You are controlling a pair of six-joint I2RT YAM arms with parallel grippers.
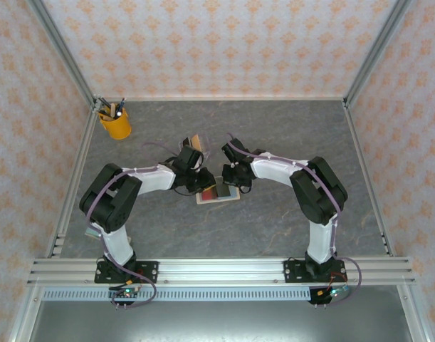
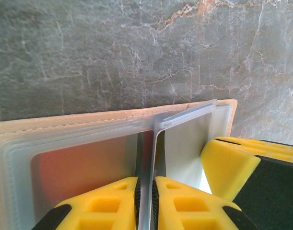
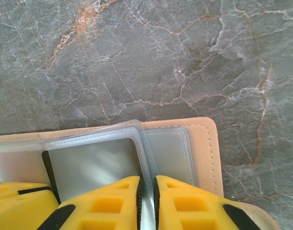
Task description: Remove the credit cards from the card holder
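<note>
At the middle of the grey marbled table (image 1: 274, 228), we are logging the card holder (image 1: 217, 195) as lying open and flat. Its long axis is running left to right across the table, and its tan stitched border is facing outward around a stack of clear plastic sleeves (image 2: 184, 139). We are counting credit cards inside those sleeves: a reddish one (image 2: 79, 165) in the left wrist view and a dark-edged one (image 3: 93, 165) in the right wrist view. Glare on the plastic is washing out their faces, so we are reading no print on them. The left gripper (image 1: 201, 179) is pinching with its yellow fingers (image 2: 103, 206) almost together on the edge of one thin sleeve leaf. The right gripper (image 1: 235, 184) is pinching likewise, its yellow fingers (image 3: 189, 203) nearly closed on another leaf near the holder's rounded corner. Both arms are bending with elbows out to the sides, forearms reaching inward, and wrists meeting just beside each other over the holder. A yellow pen cup (image 1: 116, 125) is standing well apart at the far left corner.
</note>
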